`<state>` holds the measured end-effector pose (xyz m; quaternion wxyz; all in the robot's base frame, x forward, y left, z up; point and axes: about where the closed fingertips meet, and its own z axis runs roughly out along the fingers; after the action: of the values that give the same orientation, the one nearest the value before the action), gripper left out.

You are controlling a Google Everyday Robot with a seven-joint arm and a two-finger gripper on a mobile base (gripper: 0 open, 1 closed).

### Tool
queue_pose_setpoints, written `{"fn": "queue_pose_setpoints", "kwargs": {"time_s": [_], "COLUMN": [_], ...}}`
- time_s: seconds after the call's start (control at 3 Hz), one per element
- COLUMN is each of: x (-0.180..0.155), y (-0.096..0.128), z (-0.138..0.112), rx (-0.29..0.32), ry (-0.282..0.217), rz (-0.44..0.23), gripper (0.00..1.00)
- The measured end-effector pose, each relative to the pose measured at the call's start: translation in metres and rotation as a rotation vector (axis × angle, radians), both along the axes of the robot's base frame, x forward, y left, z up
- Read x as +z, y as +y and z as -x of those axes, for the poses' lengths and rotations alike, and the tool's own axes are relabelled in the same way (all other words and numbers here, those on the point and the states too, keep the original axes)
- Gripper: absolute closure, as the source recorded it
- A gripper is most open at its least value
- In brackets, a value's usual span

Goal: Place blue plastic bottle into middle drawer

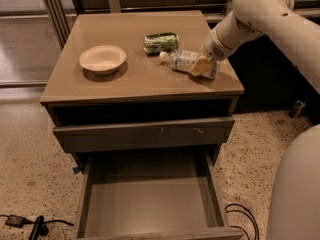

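Note:
The blue plastic bottle (182,61) lies on its side on the cabinet top, white cap pointing left, near the right edge. My gripper (202,67) is down on the bottle's right end, at its base, with the white arm (250,14) reaching in from the upper right. The bottle rests on the surface. The middle drawer (150,204) is pulled out wide open below, with a bare flat floor and nothing in it.
A green drink can (161,42) lies on its side just behind the bottle. A cream bowl (102,58) sits at the left of the cabinet top (135,81). The drawer above, with a scratched front (145,134), is shut. Cables lie on the floor at both sides.

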<state>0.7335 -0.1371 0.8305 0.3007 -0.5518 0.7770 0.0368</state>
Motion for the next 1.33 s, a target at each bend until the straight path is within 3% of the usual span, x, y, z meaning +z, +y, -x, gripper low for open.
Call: {"fn": "queue_pose_setpoints", "kwargs": {"time_s": [0.67, 1.0, 1.33], "x": [0.098, 0.126, 0.118], "y": [-0.038, -0.045, -0.042], "z": [0.078, 0.133, 0.183], "rx": [-0.016, 0.02, 0.092], "ry": [-0.176, -0.241, -0.236], "rz": [-0.066, -0.099, -0.125], "gripper": [1.0, 1.0, 1.0]}}
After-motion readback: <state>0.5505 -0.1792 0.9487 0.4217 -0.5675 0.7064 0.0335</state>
